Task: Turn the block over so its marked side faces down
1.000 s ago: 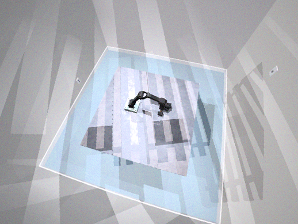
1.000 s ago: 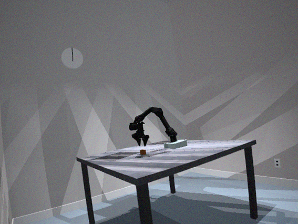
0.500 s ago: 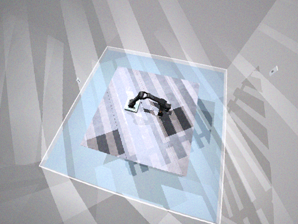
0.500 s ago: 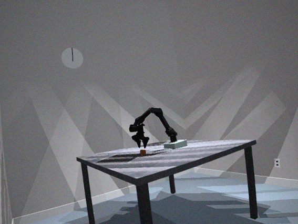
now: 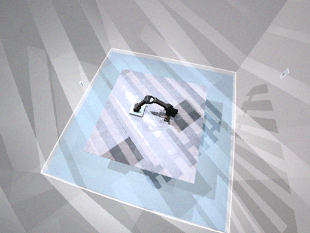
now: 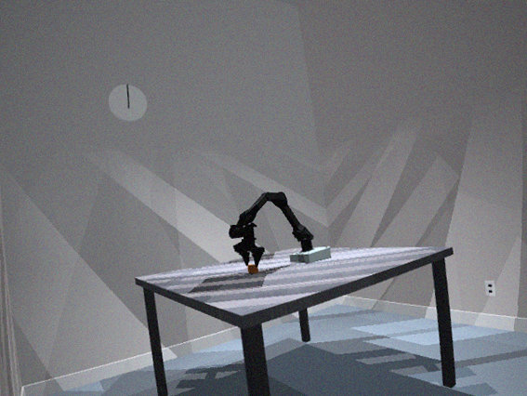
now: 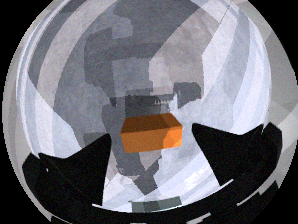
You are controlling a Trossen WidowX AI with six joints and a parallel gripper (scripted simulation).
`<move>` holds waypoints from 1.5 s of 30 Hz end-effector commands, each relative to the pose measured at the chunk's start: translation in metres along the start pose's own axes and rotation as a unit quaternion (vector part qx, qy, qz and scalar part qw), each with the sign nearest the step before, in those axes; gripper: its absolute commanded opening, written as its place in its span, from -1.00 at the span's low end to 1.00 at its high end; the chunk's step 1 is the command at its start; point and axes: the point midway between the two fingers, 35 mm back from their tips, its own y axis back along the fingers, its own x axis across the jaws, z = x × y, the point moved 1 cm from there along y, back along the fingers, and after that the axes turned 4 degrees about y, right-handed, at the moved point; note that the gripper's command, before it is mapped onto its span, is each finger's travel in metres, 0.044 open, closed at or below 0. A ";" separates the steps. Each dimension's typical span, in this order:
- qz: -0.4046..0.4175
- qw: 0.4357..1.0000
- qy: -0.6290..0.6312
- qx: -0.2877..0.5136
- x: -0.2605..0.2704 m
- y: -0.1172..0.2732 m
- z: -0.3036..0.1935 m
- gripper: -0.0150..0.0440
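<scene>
An orange block (image 6: 253, 269) (image 7: 151, 139) rests on the table (image 5: 163, 147) (image 6: 309, 281). In the wrist view it lies near the middle, with a darker brown-orange upper face and a brighter orange side face. I cannot make out a mark on the faces that show. My gripper (image 6: 251, 265) (image 7: 152, 133) is open and points down close above the block. In the wrist view one finger stands to each side of the block, with a gap on both sides; nothing is held. In the top view the gripper and arm hide most of the block.
The arm's pale base plate (image 5: 137, 113) (image 6: 316, 255) stands on the table behind the gripper. The arm arches from it over the table. Striped light and dark shadows cross the table top around the block. In the exterior view the table's near edge runs in front of the block.
</scene>
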 end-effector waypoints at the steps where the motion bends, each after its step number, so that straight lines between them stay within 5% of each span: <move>1: 0.003 1.000 0.002 0.009 0.001 -0.010 -0.004 1.00; 3: 0.003 1.000 0.002 0.009 0.001 -0.010 -0.004 1.00; 9: 0.003 1.000 0.002 0.009 0.001 -0.010 -0.004 0.47; 30: 0.003 1.000 0.002 0.009 0.001 -0.010 -0.004 -0.01; 36: 0.003 1.000 0.002 0.009 0.001 0.019 -0.003 -0.49; 45: 0.002 1.000 0.003 -0.009 0.001 0.017 -0.003 -0.49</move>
